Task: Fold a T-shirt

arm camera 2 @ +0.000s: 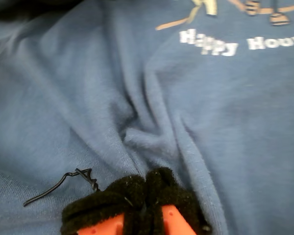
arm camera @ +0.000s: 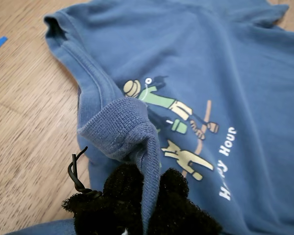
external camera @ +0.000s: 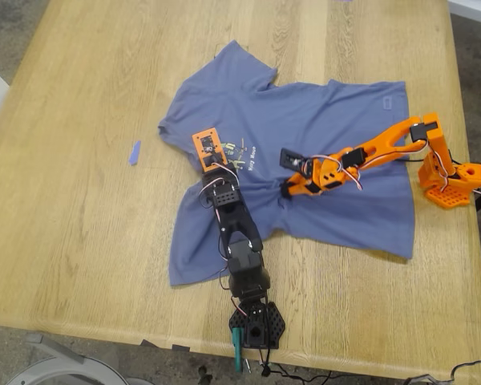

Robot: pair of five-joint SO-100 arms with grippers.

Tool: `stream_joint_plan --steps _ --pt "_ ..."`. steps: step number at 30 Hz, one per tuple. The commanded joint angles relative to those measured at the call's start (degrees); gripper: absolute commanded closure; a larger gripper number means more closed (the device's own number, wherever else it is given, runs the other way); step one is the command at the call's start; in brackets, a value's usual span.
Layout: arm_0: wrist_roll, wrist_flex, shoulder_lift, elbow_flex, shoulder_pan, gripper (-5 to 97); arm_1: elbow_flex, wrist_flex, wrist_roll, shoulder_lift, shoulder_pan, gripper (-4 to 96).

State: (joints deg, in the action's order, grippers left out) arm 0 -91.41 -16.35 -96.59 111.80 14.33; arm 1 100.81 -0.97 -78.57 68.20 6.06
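T-shirt spread out on wooden table, chest print facing up, bunched and creased around the middle. First gripper, the black arm's, clamped on a raised fold of ribbed collar right beside the cartoon figure. Second gripper, on the orange arm, padded jaws pressed together on a pinched ridge of fabric just below the white lettering. Both pinches close together in the exterior view. Small blue scrap lying on bare wood off toward the exterior view's left, well apart from the shirt.
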Motion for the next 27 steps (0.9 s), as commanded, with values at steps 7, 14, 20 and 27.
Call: stream_joint_plan --steps 7,14,20,27 --pt "0.97 -0.79 -10.46 -2.72 -6.50 92 -6.06 2.81 -1.41 4.13 -4.31 91.3" --pt "0.97 -1.32 -12.04 -3.60 -11.43 92 -10.63 6.33 -1.93 3.96 -5.27 91.3" --pt "1.14 -1.32 -14.06 -3.52 -13.71 92 -12.57 9.76 -2.20 5.19 -5.89 91.3" --pt "1.49 -1.41 -17.23 -3.34 -14.77 92 -12.30 14.41 -2.20 9.05 -6.86 91.3"
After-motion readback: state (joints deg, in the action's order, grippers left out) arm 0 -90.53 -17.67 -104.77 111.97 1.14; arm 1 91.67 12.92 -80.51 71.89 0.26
